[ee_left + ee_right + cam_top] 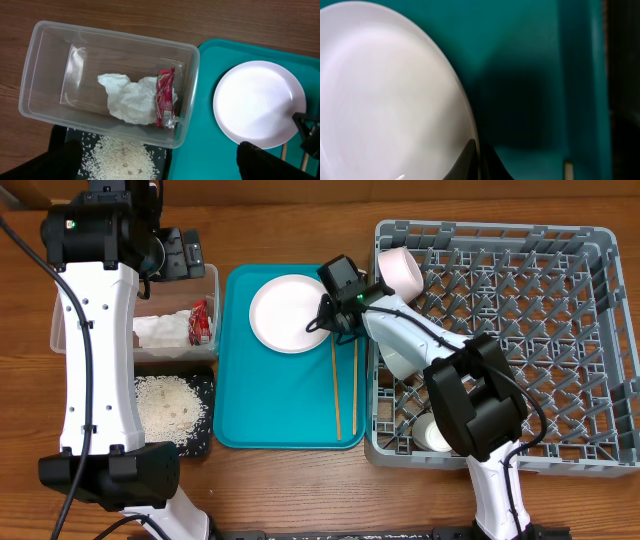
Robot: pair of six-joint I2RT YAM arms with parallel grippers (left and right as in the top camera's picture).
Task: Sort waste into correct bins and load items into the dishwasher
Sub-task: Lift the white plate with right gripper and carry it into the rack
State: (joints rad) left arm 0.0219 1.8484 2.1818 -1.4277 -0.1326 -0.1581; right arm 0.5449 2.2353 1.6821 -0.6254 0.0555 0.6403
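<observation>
Glossy plate [285, 313] may slip if the right gripper [322, 322] at its right rim bites shallowly; clamped or not, unclear.

Robot test bench: wooden table [300, 490], grey dish rack [500, 230].

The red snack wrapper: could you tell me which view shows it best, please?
Left wrist view: the red snack wrapper lies close and unobstructed in the clear tub beside the napkin. Overhead shows it small; right wrist misses it.
</observation>
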